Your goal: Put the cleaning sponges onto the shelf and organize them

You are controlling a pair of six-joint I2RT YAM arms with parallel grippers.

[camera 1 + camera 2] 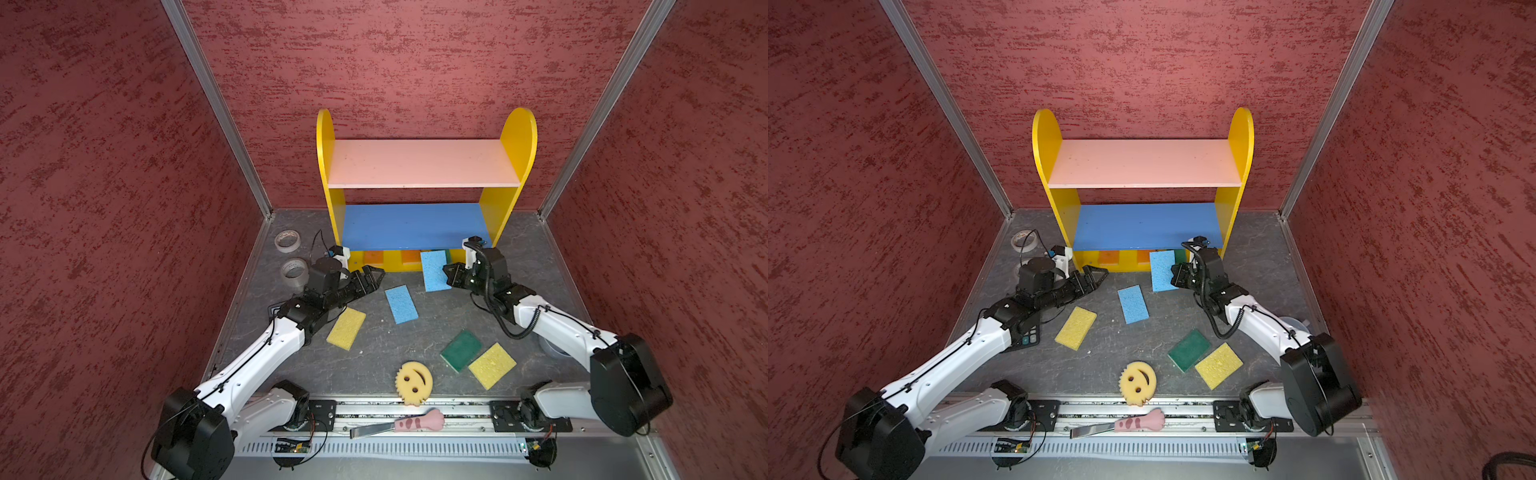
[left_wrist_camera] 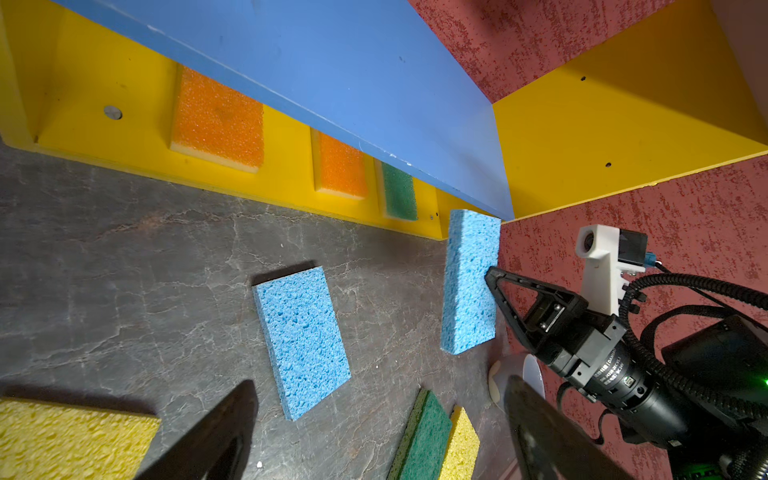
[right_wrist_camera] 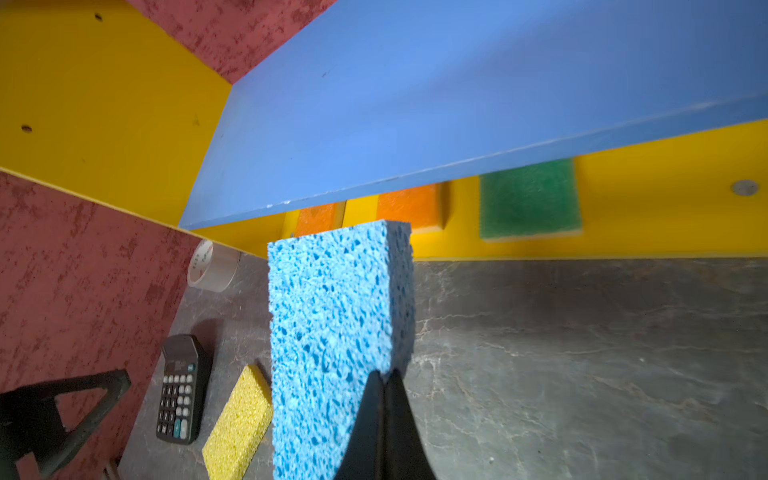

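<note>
Right wrist view: the shelf [image 3: 104, 91] fills the upper field, its yellow base [image 3: 644, 232] carrying two orange sponges [image 3: 409, 205] and a green sponge [image 3: 530, 199] under the blue board [image 3: 457, 104]. The blue sponge [image 3: 332, 316] is raised on edge just before that base. The right gripper [image 3: 385, 376] pinches its near edge tight; the left gripper [image 1: 374, 279] hangs spread wide, empty. Best, I judge: level the sponge, slide it low onto bare base beside the green one, then let go.

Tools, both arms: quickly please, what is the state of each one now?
Left tool: open, holding nothing.
Right tool: closed on the edge of a blue sponge.
</note>
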